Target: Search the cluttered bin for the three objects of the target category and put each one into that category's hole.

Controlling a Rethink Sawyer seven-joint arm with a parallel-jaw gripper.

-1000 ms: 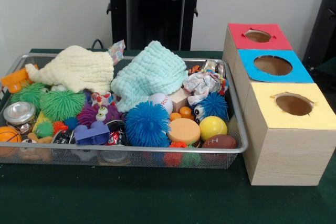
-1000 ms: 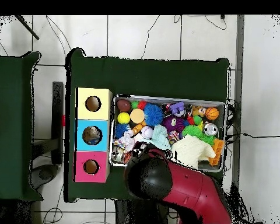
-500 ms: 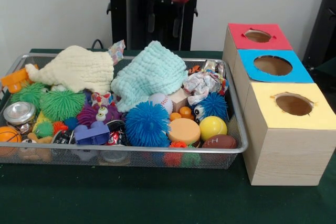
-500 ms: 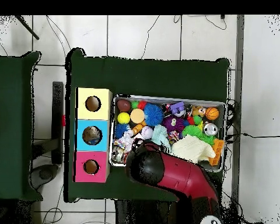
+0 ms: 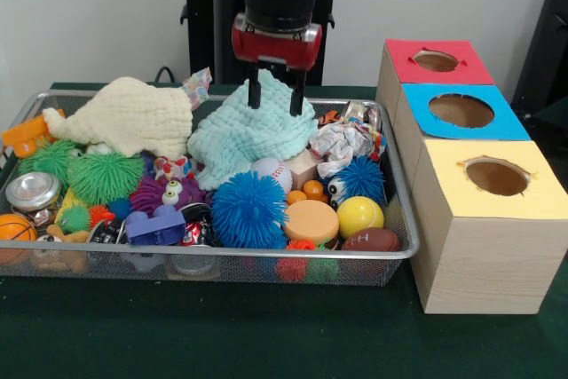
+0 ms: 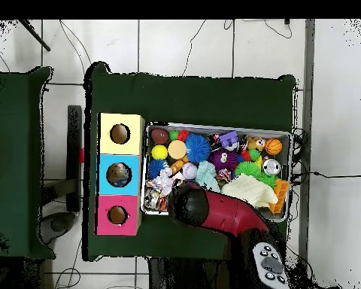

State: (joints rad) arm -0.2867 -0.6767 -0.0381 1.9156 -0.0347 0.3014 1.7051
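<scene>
Bin [image 5: 401, 185]: shallow silver wire-mesh tray, rounded rim, crammed with toys. Gripper [image 5: 275, 99] fingers spread apart, empty, over mint cloth [image 5: 253, 135].

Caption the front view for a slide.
Open gripper hovers over the mint cloth in the toy-filled wire bin.

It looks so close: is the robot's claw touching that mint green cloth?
Cannot tell. In the front view the open gripper overlaps the top of the mint cloth, but contact could be mere line-up. In the overhead view the arm hides that spot.
</scene>
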